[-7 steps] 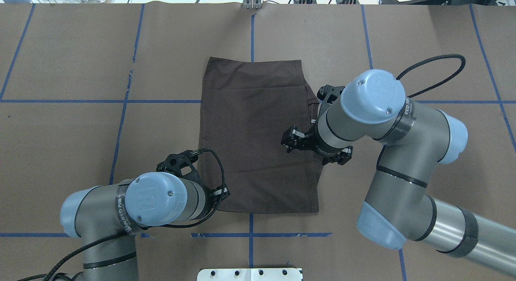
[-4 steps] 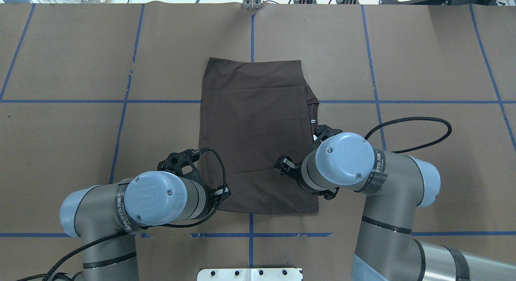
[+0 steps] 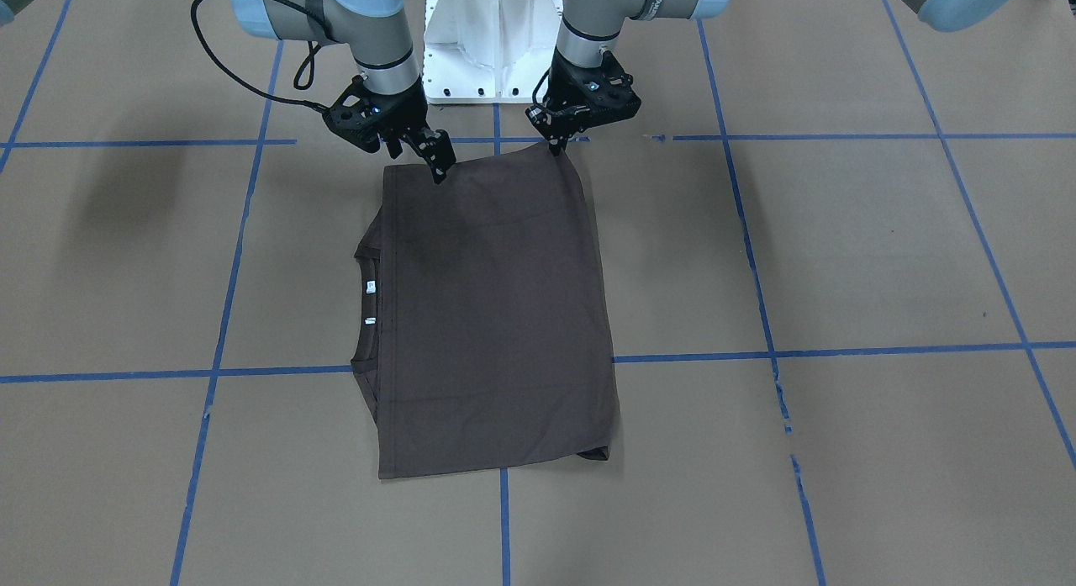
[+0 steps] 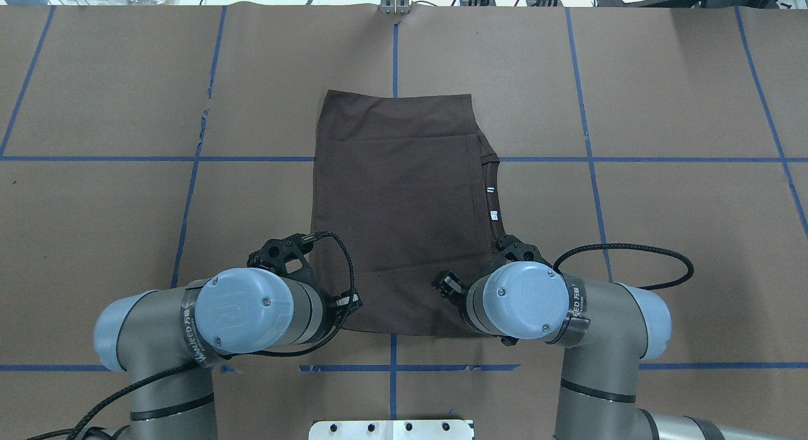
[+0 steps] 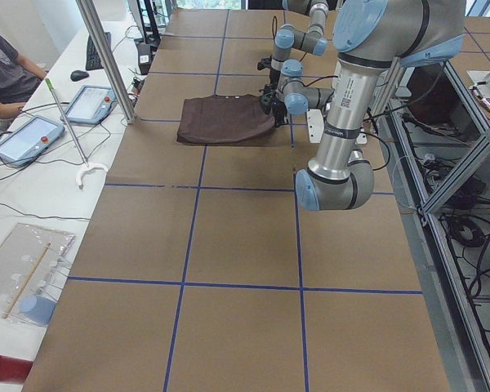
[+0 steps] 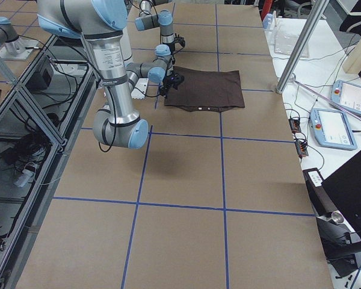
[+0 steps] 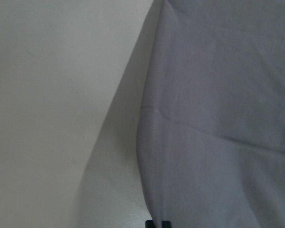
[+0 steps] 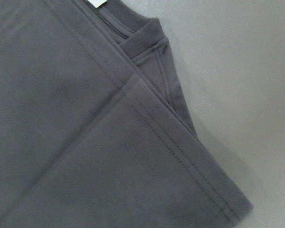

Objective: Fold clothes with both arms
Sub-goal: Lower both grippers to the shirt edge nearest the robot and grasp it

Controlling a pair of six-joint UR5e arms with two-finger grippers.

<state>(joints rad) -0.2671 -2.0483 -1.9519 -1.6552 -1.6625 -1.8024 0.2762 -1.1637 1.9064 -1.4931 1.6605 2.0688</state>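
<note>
The folded T-shirt (image 3: 496, 317) lies flat on the table (image 3: 841, 250), its long axis running straight away from both grippers, which stand equally near its closest edge. The left gripper (image 3: 556, 146) pinches one near corner, peaked slightly upward. The right gripper (image 3: 439, 171) is at the other corner; it is wide open; whether it touches, I cannot tell

Dark shirt (image 3: 496, 317) on a tan-brown table (image 3: 841, 233) crossed by a grid of blue tape (image 3: 841, 351).
The shirt is plain dark grey-brown, with stitching of the same colour along its hems and collar (image 3: 363, 351), and two small white tags (image 3: 369, 287) at the neck. The left arm (image 4: 240, 314) and right arm (image 4: 524, 301) are grey and silver with light blue caps. The left gripper (image 3: 557, 145), right gripper (image 3: 438, 171) and cables (image 4: 631, 250) are black. The base (image 3: 492, 31) is white.
</note>
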